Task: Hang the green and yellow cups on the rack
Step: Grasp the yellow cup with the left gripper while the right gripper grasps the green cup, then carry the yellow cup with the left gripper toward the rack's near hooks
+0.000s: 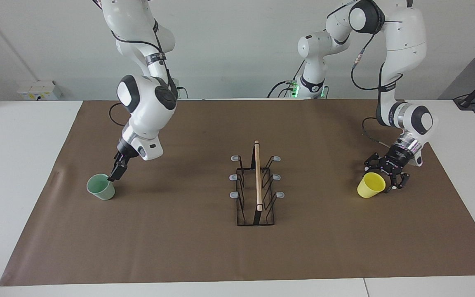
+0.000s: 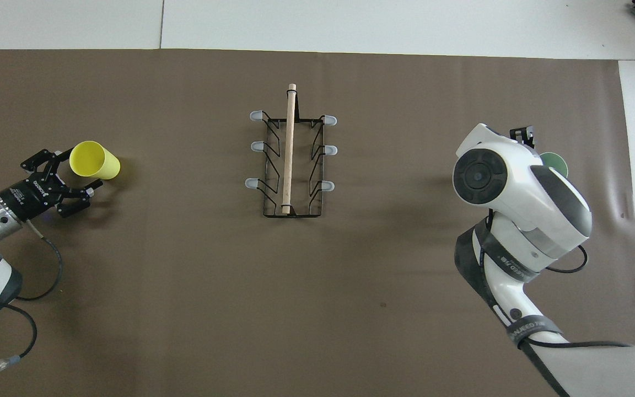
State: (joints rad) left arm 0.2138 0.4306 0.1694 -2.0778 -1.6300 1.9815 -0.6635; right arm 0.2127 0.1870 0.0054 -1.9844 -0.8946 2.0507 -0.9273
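The rack [image 1: 256, 190] stands at the middle of the brown mat [image 1: 188, 247], its wooden rod handle [image 1: 257, 175] running away from the robots and its grey-tipped prongs [image 1: 234, 177] pointing toward either end of the table. The yellow cup [image 1: 371, 185] stands upright on the mat toward the left arm's end; the left gripper [image 1: 391, 178] is low beside it, jaws apart, one finger on each side of the cup's rim. The overhead view shows this straddle plainly, with the cup's open mouth [image 2: 87, 159] facing up. The green cup [image 1: 101, 187] stands upright toward the right arm's end. In the facing view the right gripper [image 1: 114, 172] reaches down to the cup's rim, one finger seemingly over its mouth; the jaws are apart. From overhead the right arm's wrist housing [image 2: 516, 187] covers nearly all of this, leaving only a green sliver of the cup [image 2: 555, 161] visible.
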